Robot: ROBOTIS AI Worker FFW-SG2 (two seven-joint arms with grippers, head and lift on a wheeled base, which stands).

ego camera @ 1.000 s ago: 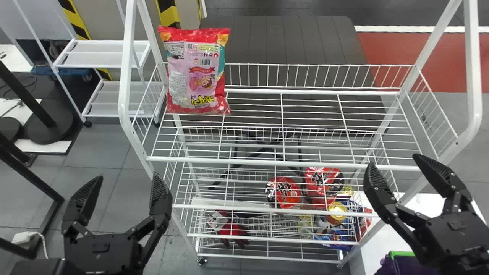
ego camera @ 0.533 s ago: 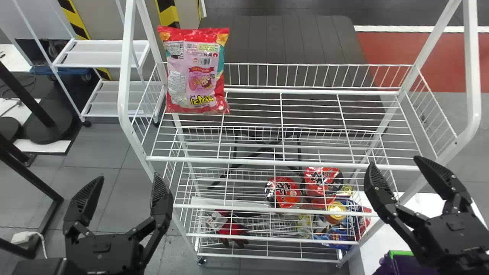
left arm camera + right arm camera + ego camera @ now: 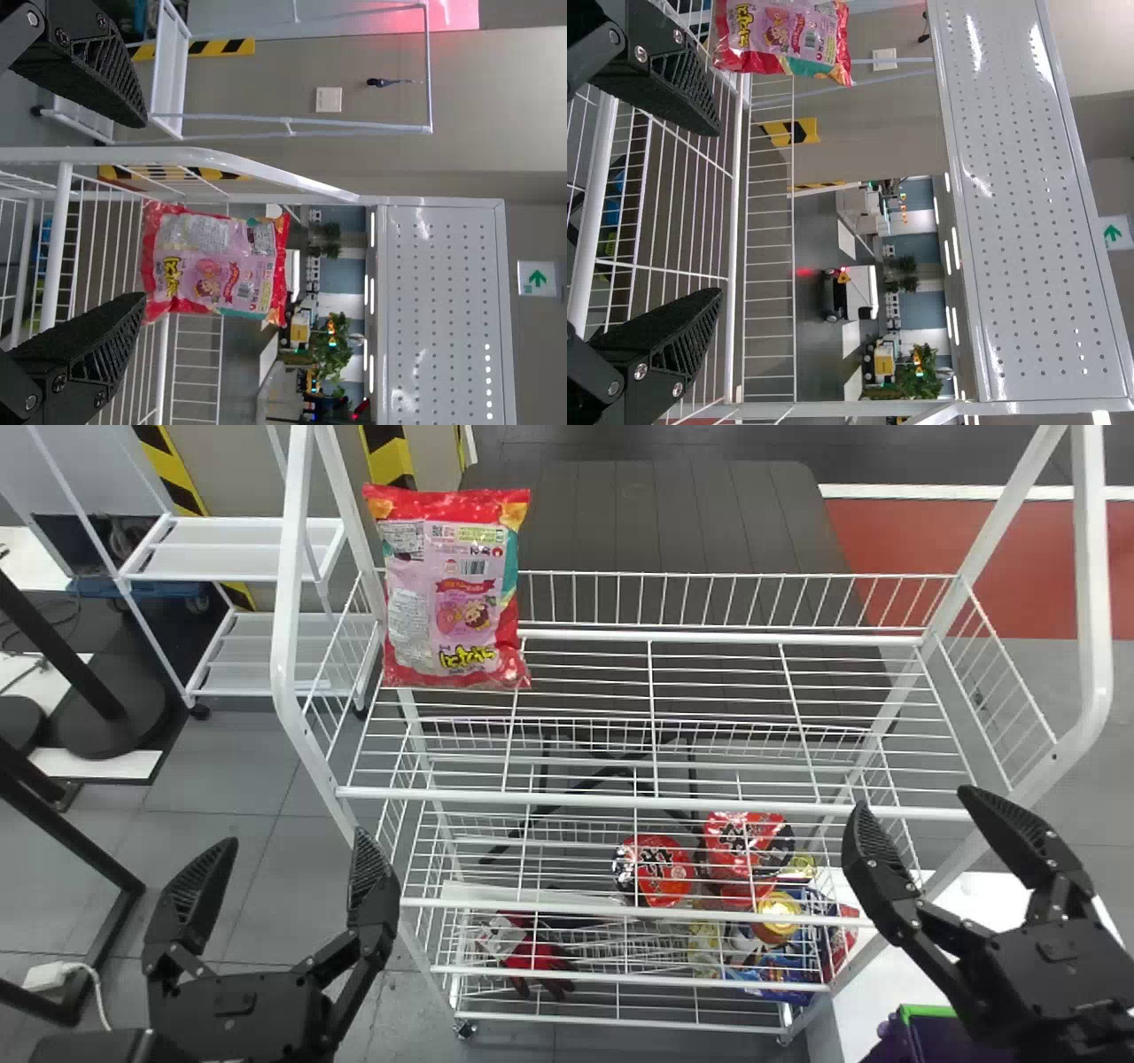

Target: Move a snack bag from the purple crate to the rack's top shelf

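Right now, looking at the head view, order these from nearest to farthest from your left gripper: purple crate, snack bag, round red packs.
From the left gripper:
1. Snack bag, left end of the top shelf.
2. Round red packs, right of centre, lower in the rack.
3. Purple crate, bottom right.

Snack bag (image 3: 454, 593) stands at the L end of the rack's top shelf (image 3: 656, 801). L gripper (image 3: 295, 836) btm L, fingers apart — R gripper (image 3: 912, 796) btm R, fingers apart too, w/ purple crate (image 3: 928, 1012) partly hidden just below it. Red-topped packs (image 3: 664, 872) lower down, R of ctr.
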